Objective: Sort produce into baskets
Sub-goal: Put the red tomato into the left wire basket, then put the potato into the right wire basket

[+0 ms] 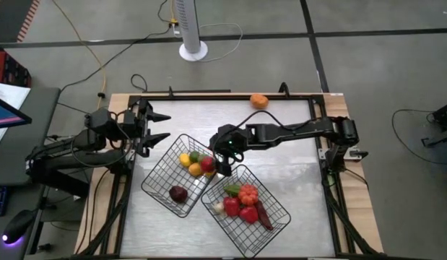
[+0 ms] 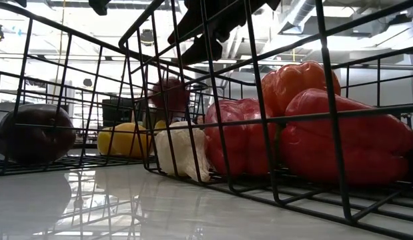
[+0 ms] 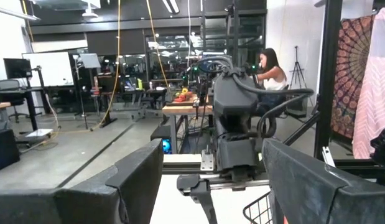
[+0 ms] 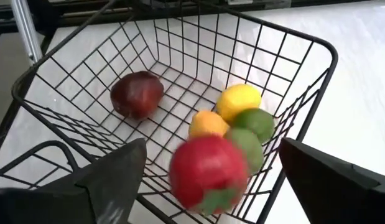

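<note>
- Grey concrete floor [image 1: 367, 79] with dark seams and loose cables across it.
- A white fan base [image 1: 193, 50] stands beyond the desk [image 1: 281, 155].
- Strip lights [image 3: 172, 6] on a dark ceiling.
- A whiteboard [image 3: 52, 67] and workbenches farther back.
- A person [image 3: 271, 70] sits by a patterned wall hanging [image 3: 354, 68].

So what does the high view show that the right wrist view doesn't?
Only the high view shows the left gripper idle at the table's left, the second basket of red produce, and a stray orange fruit. Only the right wrist view shows the right gripper's jaws open around the red fruit. Both show the first basket with its dark purple fruit.
</note>
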